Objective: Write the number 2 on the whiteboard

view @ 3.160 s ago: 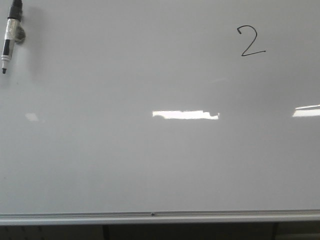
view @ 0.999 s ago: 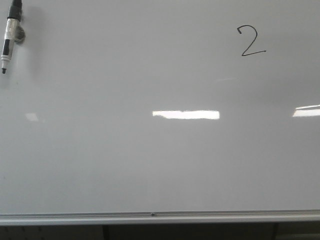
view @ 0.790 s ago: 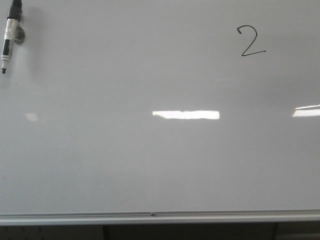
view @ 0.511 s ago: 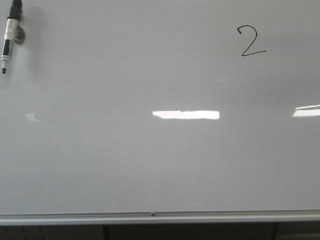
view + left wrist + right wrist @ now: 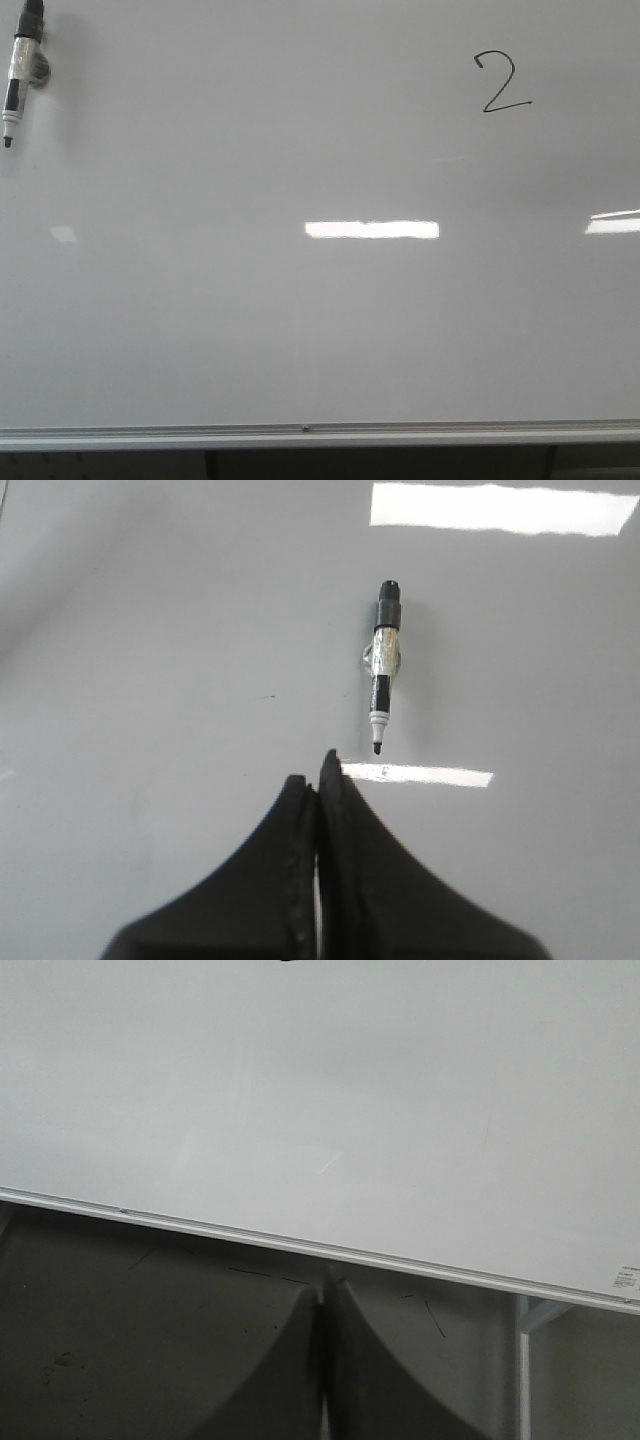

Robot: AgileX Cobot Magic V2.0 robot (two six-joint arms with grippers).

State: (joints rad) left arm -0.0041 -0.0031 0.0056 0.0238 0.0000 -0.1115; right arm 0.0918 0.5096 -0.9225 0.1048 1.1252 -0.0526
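Though the number 2 (image 5: 503,82) already sits finished in black on the upper right part of the whiteboard (image 5: 300,330), there are a few ways this could be spoiled from here. The marker (image 5: 16,75) hangs at the far upper left of the board on what looks like a small holder, its cap off and the tip pointing down, well apart from the digit. In the left wrist view the left gripper (image 5: 319,770) has its fingers pressed together with nothing between them, aimed at the board just short of the marker's (image 5: 383,665) tip. The right gripper (image 5: 322,1295) is likewise closed and empty, hovering near the silver rail (image 5: 300,1245) at the board's lower edge.

The digit is fresh ink on a glossy surface, so I'd judge that any arm sweeping across the upper right of the board could smear it. The right arm is the one on that side, though from the front I can't see either arm, so how close it is to the board is hard to say. The left gripper is the other worry: a small nudge forward could knock the marker off its holder or drag the bare tip and leave a stray line. Left uncapped, the tip may also dry out.
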